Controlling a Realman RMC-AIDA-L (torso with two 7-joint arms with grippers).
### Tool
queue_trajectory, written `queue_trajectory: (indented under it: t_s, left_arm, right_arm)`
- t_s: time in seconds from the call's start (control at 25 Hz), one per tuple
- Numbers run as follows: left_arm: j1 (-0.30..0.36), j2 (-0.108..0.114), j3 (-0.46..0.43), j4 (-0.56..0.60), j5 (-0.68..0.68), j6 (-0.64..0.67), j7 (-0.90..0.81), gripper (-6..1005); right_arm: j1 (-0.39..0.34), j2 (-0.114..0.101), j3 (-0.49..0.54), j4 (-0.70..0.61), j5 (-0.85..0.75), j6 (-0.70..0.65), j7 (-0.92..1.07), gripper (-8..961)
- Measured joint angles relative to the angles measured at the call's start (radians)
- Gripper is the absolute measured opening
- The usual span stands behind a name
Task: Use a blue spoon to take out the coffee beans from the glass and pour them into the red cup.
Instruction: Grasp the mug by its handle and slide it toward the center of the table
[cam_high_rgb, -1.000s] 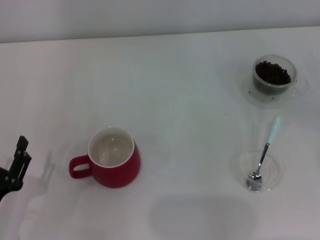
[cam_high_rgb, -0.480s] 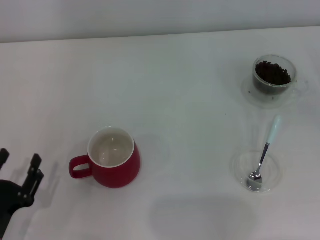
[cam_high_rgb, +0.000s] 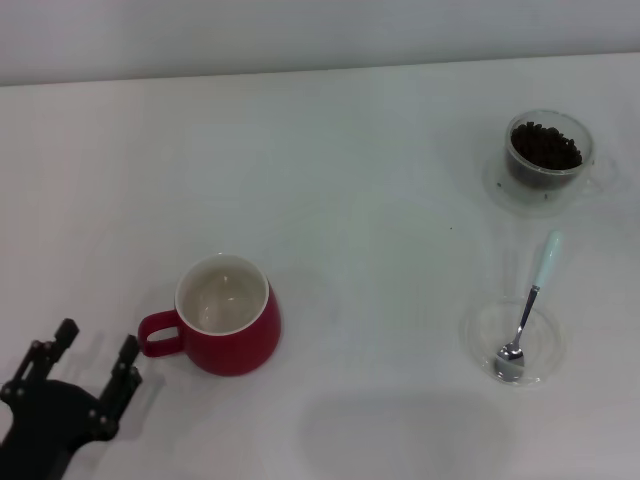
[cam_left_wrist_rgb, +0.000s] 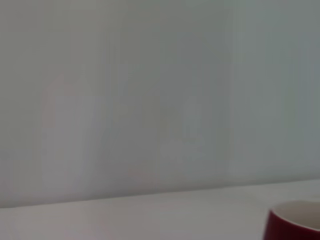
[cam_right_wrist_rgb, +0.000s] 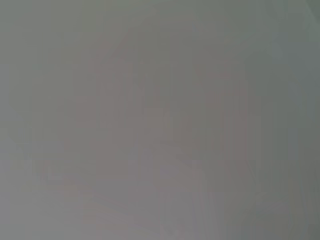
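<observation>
**Light spoon, fragile glassware: plan your hold before you reach**

You are dealing with a small, light teaspoon. The blue spoon (cam_high_rgb: 528, 308) lies near the right edge of the tabletop (cam_high_rgb: 380, 180), its shiny metal bowl resting in a shallow clear dish (cam_high_rgb: 478, 345) and its pale handle sticking out over the dish rim towards the far edge. The metal stem will likely be slick and thin, so take hold on the pale handle, which is raised off the surface and gives the fingers something broader to pinch. Grip gently; the dish beneath looks light enough to skid or tip.

The glass (cam_high_rgb: 548, 150) stands beyond the spoon, nearer the far right corner, holding the coffee beans (cam_high_rgb: 545, 145). Judge it fragile and easy to knock; the beans are loose and will roll off a tilted spoon. The red cup (cam_high_rgb: 228, 314) sits well apart, towards the near left, upright and looking empty, heavy enough to stay put.

Your left claw (cam_high_rgb: 88, 372) hangs at the near left corner, just beside the cup's loop handle, fingers spread and holding nothing. The right claw is out of sight in every view.
</observation>
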Motion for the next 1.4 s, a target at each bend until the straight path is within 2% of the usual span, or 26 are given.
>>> queue_trajectory:
  t_s: [0.32,0.84,1.4]
  left_arm:
    - [0.011,-0.001,0.014,0.021,0.006,-0.025,0.015,695]
    - [-0.050,-0.002,0.014,0.043,0.006,-0.137,0.015,696]
    - [-0.072,-0.004,0.006,0.051,-0.012,-0.153,0.006,672]
  right_arm:
    - [-0.001,0.003,0.005,0.000,0.003,-0.001,-0.002,858]
    - [-0.010,0.009,0.005,0.000,0.006,-0.004,-0.007,857]
    - [-0.005,0.002,0.006,0.000,0.008,-0.034,-0.027,858]
